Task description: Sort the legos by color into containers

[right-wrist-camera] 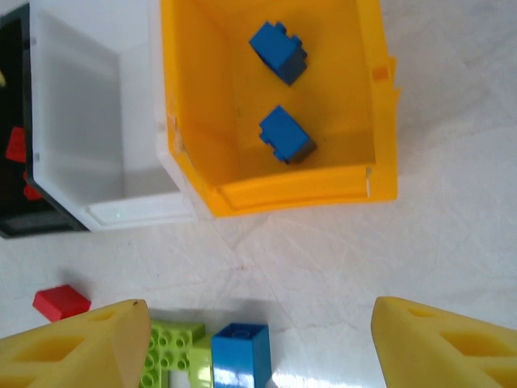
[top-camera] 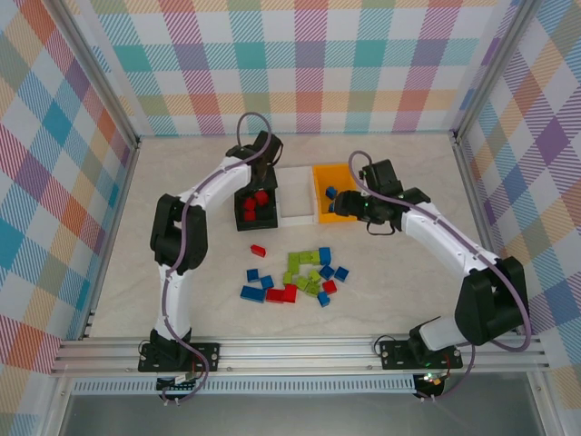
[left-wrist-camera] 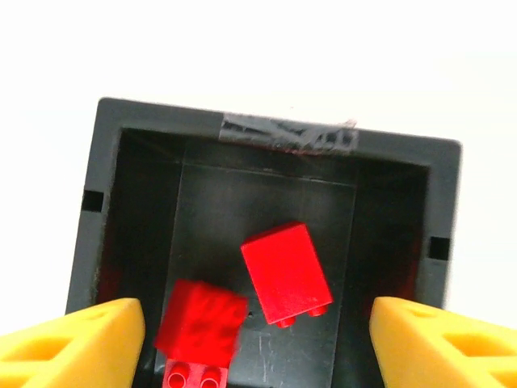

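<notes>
Landmark: white bin (top-camera: 292, 195).

Left of it, touching: black bin (left-wrist-camera: 109, 162) with red bricks (left-wrist-camera: 284, 271) inside. The left gripper (left-wrist-camera: 256, 311) hovers above, fingers spread, pinching nothing.

Right of it, touching: orange bin (right-wrist-camera: 380, 97) with two blue bricks (right-wrist-camera: 284, 133). The right gripper (right-wrist-camera: 258, 311) is at its near side, fingers spread, holding nothing.

In front of it: mixed pile (top-camera: 304, 272), unsorted.

Risks: the piled bricks touch, so a pinch may drag a wrong-colour neighbour. The bins abut, so an off-centre release may land next door.

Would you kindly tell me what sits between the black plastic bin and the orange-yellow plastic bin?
The white rectangular plastic bin, seen in the top external and right wrist views.
</notes>
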Robot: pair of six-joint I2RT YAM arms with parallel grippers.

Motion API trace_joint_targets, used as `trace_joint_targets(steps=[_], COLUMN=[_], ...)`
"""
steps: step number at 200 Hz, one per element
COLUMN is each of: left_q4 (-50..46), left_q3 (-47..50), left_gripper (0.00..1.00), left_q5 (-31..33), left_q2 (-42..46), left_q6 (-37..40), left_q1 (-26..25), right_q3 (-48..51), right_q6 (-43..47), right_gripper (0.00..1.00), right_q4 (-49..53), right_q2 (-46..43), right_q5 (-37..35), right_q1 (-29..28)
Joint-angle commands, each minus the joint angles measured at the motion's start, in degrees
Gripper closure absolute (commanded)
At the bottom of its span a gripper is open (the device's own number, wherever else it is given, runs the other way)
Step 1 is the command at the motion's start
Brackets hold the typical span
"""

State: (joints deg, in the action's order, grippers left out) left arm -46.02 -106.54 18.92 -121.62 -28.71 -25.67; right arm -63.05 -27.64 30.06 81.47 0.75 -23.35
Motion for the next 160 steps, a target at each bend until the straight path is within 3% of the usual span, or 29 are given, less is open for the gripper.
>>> trace_joint_targets(steps=[1, 25, 79, 111, 160], left_q4=[-1.15, 1.39, 7.34, 4.50, 0.91], left_q3=[-1.11, 3.70, 26.22, 37.52, 46.68], left_gripper=[0.15, 0.00, 0.00, 0.00, 0.00], left_q5=[-1.31, -2.69, -2.06, -0.97, 2.47], left_q2=[6.34, 14.79, 37.65, 45.92, 53.30], left_q6=[-0.18, -0.28, -3.37, -7.89, -10.36], left_q1=[0.28, -2.24, -13.22, -13.77, -13.77], right_q3=[2.89, 7.49, 15.32, 16.42, 15.73], right_q6=[0.29, 0.35, 0.69, -0.33, -1.65], right_gripper=[0.27, 0.27, 0.30, 0.41, 0.44], right_q4=[3.85, 6.03, 10.68, 12.04, 11.78], right_q2=[-2.85, -5.91, -10.28, -7.21, -0.99], right_q5=[2.58, 4.06, 7.16, 9.45, 7.49], right_q1=[-0.67, -2.28, -12.15, -21.34, -29.73])
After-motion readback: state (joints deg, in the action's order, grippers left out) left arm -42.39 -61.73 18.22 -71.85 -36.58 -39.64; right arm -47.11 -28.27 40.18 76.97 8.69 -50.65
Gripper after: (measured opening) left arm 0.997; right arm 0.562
